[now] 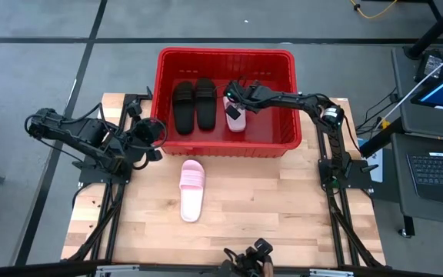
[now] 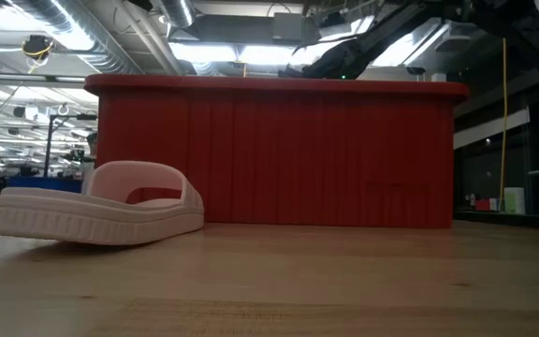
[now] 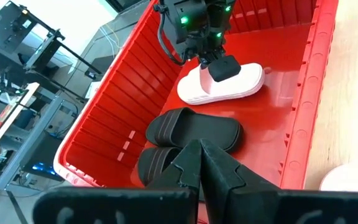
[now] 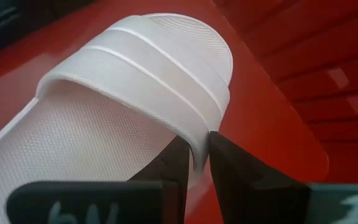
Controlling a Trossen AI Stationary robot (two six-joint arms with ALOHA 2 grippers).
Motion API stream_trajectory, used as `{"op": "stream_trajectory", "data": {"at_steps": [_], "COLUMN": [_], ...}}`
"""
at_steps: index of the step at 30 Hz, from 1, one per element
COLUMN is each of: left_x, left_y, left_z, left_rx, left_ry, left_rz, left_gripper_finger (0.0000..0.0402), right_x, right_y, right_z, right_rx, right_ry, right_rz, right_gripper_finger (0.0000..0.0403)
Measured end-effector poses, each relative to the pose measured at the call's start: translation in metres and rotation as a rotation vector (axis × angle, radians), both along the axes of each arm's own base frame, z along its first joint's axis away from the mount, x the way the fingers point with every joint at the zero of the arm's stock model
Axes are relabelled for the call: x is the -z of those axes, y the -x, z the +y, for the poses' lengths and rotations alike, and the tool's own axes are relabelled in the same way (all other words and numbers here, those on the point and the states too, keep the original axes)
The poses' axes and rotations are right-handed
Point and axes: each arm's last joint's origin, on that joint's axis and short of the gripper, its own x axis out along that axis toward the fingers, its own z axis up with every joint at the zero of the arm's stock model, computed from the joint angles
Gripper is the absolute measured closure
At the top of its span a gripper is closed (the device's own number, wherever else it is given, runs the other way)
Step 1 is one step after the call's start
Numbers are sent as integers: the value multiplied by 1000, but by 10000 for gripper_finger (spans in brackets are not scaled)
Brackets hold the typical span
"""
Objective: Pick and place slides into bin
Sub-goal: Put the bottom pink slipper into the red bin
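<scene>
Handwritten white marks are seen on the dark plate under the right gripper (image 4: 199,163); they may be digits but cannot be read with certainty. No other text or label can be read.

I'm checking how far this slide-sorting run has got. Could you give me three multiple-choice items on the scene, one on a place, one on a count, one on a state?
1. Where does the pink slide outside the bin lie?
A. on the wooden table in front of the bin
B. on the floor
C. on top of the black slides

2. How many slides are inside the bin?
A. one
B. three
C. four

3. What is the right gripper doing?
A. waiting over the bare table
B. pinching the strap edge of a pink slide in the bin
C. holding a black slide

Key: 1 A, the loose pink slide rests on the table near the bin. 2 B, two black slides and one pink slide sit inside. 3 B, the right gripper has its fingers on either side of that strap's edge.
</scene>
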Motion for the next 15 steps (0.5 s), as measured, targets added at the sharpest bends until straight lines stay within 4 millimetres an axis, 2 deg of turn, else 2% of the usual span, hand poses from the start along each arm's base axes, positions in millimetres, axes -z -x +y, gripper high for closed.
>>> {"op": "stream_trajectory", "data": {"at_steps": [8, 15], "left_x": [0, 0], "left_y": [0, 0], "left_z": [0, 0], "left_rx": [0, 0], "left_ry": [0, 0], "left_rz": [0, 0], "left_gripper_finger": [399, 399], "right_x": [0, -1], "right_y": [-1, -2], "right_z": [0, -1], "right_rx": [-32, -20], "right_ry": [-36, -29], "right_rz": [-17, -43], "right_gripper_finger": [333, 241]}}
